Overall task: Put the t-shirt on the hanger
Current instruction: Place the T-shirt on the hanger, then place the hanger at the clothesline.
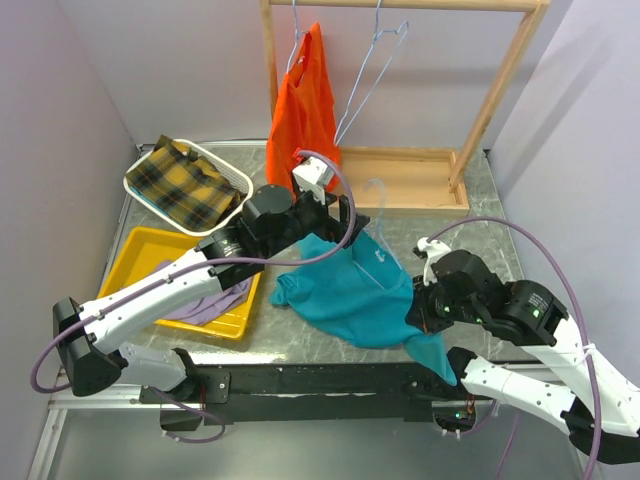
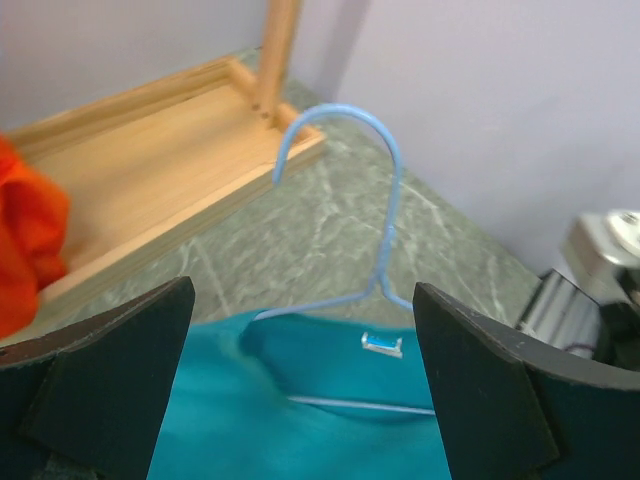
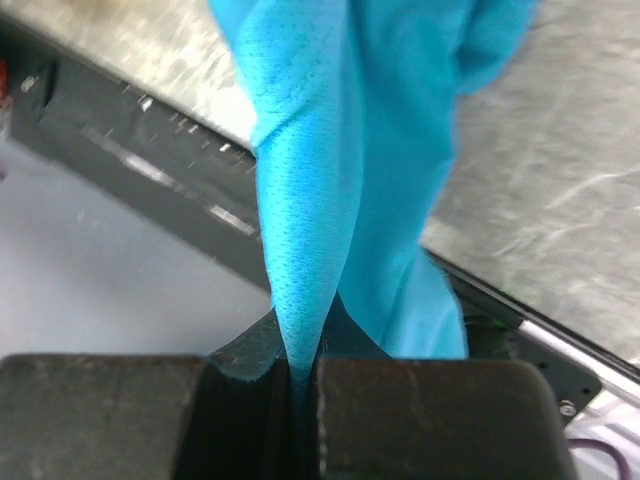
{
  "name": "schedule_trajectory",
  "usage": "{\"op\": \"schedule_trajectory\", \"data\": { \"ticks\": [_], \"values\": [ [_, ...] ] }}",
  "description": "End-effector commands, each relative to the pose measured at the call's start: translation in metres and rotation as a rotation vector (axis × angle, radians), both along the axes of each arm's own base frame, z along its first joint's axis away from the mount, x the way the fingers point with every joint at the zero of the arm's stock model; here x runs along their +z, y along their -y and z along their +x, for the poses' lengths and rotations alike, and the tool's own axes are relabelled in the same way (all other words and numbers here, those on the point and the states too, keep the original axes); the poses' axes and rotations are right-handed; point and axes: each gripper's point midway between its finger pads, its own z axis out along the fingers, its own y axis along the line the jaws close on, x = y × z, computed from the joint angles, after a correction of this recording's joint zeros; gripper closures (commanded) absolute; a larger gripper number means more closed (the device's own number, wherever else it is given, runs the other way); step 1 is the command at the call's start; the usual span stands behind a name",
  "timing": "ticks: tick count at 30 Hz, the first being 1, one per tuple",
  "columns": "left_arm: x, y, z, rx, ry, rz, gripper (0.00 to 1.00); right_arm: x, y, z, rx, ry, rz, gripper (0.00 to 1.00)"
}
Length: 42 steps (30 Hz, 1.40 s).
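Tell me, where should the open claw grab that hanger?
Probably the bare stem under the hook of the hanger, coming from the side: it alone pokes clear of the t-shirt collar, lined up between the open fingers of the left gripper.

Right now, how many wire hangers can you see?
3 hangers: one on the rack under the orange garment, one bare beside it, the hanger on the table, inside the t-shirt's neck.

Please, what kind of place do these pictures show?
Probably a robot test cell staged as a laundry corner: plain walls close around a table, a wooden clothes rack holding an orange garment, and a basket of plaid cloth.
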Motion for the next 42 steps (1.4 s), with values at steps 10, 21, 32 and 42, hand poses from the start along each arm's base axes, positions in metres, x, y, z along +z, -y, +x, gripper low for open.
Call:
{"op": "schedule_trajectory", "data": {
  "ticks": [10,21,32,42],
  "values": [
    [0.051,0.000,-0.024,-0.134,0.102,-0.107,0.04,0.022,0.017,0.026,-0.227,0.120,0.047,1.00],
    [0.094,-0.031,-0.033,-0.058,0.085,-0.195,0.04,0.090,0.058,0.089,-0.524,0.348,-0.070,1.00],
    [0.087,-0.052,-0.056,-0.081,0.016,-0.175,0.04,0.155,0.085,0.189,-0.623,0.391,-0.044,1.00],
    [0.080,-0.072,-0.065,-0.066,0.021,-0.162,0.04,0.196,0.079,0.235,-0.565,0.414,0.022,1.00]
  ]
}}
